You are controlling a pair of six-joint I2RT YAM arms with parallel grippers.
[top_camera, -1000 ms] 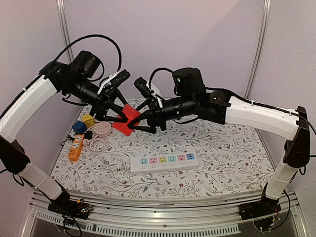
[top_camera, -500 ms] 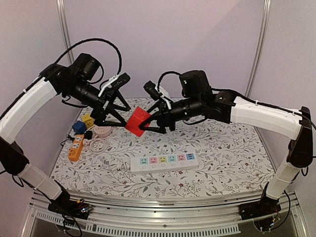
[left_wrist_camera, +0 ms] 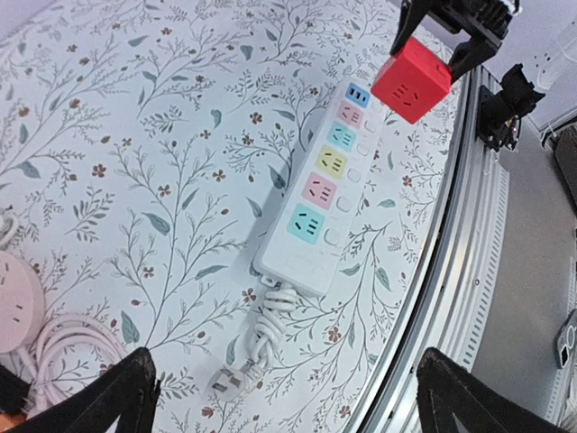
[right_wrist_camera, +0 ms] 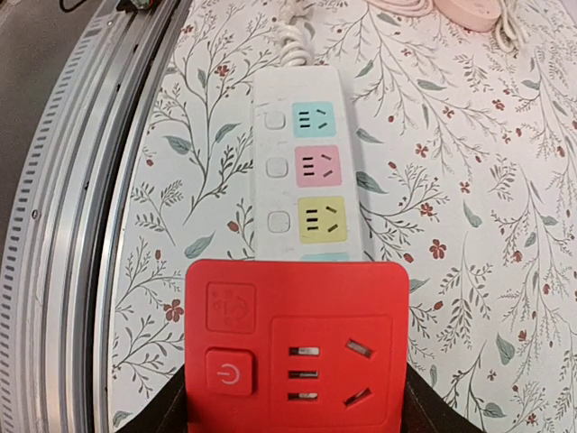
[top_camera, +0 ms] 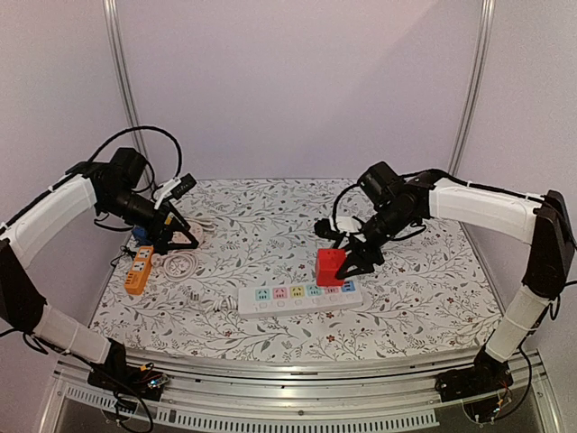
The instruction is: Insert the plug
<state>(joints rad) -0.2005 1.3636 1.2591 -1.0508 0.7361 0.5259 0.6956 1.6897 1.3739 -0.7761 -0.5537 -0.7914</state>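
The red cube plug (top_camera: 330, 268) sits clamped between the fingers of my right gripper (top_camera: 341, 260), which is closed about halfway onto its sides. Its socket face and power button are turned up toward my wrist camera. It hangs over the right-hand part of the white power strip (top_camera: 300, 297). It does not touch the strip. From my right wrist the cube's body hides the sockets beneath it. The teal, pink and yellow ones show beyond it.

The strip lies along the near part of the floral worktop (top_camera: 424, 298), with its coiled cord and white plug (left_wrist_camera: 230, 379) trailing left. My left gripper (top_camera: 187, 238) is spread wide and holds nothing. It is well to the left, by an orange strip (top_camera: 138, 269), a white cable coil (top_camera: 180, 264) and a pink round socket (left_wrist_camera: 13, 302).
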